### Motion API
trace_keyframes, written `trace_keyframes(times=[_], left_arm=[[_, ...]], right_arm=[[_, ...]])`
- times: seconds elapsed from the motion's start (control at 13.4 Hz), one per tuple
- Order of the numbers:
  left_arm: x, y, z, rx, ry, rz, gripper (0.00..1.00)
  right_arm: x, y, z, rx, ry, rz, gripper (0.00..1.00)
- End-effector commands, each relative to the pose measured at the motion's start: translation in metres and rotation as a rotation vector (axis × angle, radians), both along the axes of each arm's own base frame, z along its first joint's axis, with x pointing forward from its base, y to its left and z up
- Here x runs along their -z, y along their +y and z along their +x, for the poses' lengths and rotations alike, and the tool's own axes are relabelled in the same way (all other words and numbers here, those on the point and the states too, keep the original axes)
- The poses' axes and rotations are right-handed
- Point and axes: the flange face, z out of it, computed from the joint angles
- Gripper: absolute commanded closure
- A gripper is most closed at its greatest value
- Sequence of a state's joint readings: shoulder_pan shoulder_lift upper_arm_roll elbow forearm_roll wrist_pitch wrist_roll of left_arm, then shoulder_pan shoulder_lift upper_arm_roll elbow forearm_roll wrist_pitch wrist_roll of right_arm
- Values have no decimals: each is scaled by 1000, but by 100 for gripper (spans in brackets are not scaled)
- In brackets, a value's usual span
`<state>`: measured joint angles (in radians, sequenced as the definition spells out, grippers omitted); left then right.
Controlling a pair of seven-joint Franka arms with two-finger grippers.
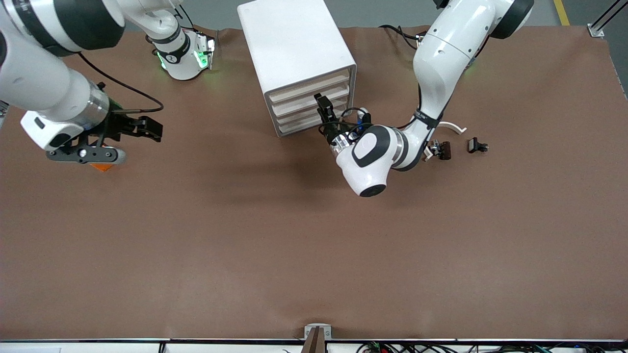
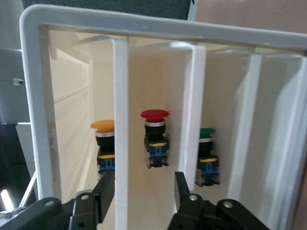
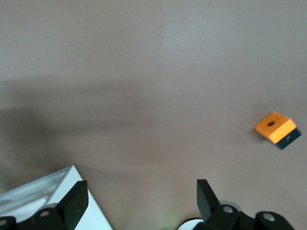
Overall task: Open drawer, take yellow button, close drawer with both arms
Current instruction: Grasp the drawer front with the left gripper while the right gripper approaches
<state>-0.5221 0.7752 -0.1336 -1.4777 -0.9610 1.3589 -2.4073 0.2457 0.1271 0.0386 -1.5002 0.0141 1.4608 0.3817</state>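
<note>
The white cabinet [image 1: 294, 44] stands at the table's back middle, its four cream drawer fronts all pushed in. My left gripper [image 1: 321, 100] is at the upper fronts. In the left wrist view it [image 2: 143, 190] is open, and its fingers [image 2: 105, 191] straddle the uppermost drawer's front bar [image 2: 121, 120] without closing on it. The button [image 2: 104, 139], orange-yellow cap on a black-and-blue body, lies on its side inside past that bar. My right gripper [image 1: 156, 128] is open and empty in the air at the right arm's end, and in its wrist view [image 3: 139, 196] it is over the table.
Red-capped [image 2: 154, 132] and green-capped [image 2: 207, 153] push-buttons lie on their sides in the lower drawers. An orange square block with a hole [image 1: 102, 166] [image 3: 274, 127] lies under the right hand. Black clips [image 1: 444, 149] [image 1: 477, 145] and a white ring [image 1: 454, 127] lie by the left arm.
</note>
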Motion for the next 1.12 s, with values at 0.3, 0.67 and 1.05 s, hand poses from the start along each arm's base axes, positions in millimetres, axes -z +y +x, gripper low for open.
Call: trace_keyframes(times=[0.3, 0.67, 1.05], left_arm=[[-6, -29, -29, 64, 47, -12, 52], [-2, -33, -35, 70, 56, -12, 84], [8, -22, -24, 51, 57, 2, 100]], right_arm=[[-7, 102, -41, 393, 43, -23, 0], [-8, 135, -54, 632, 78, -6, 0], [1, 137, -50, 634, 87, -17, 0]])
